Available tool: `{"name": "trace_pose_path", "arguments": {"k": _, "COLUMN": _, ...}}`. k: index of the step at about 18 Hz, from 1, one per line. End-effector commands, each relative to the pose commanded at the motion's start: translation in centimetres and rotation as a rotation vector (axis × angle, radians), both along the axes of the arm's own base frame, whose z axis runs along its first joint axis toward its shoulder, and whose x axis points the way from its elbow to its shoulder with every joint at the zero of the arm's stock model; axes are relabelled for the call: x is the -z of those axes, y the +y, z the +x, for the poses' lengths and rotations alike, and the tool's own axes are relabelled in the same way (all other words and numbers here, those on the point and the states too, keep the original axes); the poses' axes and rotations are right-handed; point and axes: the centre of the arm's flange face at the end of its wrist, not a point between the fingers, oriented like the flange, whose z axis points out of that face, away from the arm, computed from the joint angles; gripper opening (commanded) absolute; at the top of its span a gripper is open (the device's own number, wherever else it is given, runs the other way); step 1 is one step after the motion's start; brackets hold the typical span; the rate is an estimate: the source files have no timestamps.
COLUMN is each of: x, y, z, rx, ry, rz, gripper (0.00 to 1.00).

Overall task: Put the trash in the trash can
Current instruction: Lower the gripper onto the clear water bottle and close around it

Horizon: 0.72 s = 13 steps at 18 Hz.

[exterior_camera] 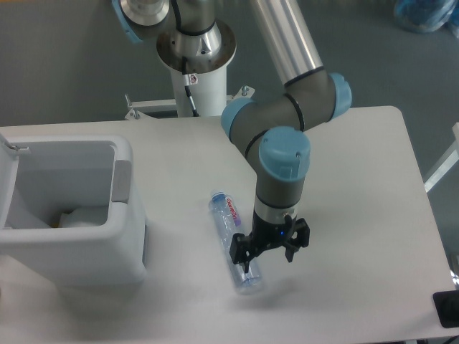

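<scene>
A slim clear bluish bottle [228, 233] with a red-pink label lies on the white table, cap end toward the back. My gripper [267, 255] hangs low over its lower end, fingers spread open, the left finger [240, 259] in front of the bottle and the right finger off to its right. The trash can [68, 208], a big white bin with a grey side panel, stands at the left; something pale and bag-like [80, 217] lies inside it.
The arm's base column [195, 64] stands behind the table's back edge. A black object [446, 308] sits at the table's front right corner. Grey floor lies beyond the table [358, 165].
</scene>
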Motion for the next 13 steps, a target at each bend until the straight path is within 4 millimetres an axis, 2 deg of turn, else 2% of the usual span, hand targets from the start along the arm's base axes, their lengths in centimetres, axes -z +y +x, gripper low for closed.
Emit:
{"name": "trace_pose_path", "arguments": {"k": 2, "x": 1.4, "y": 1.1, "z": 0.7, "rx": 0.008, "ry": 0.008, "rz": -0.034, "gripper": 1.0}}
{"name": "trace_pose_path", "arguments": {"k": 13, "x": 4.8, "y": 1.4, "z": 1.3, "rx": 0.023, "ry": -0.017, "rz": -0.084, "gripper": 1.0}}
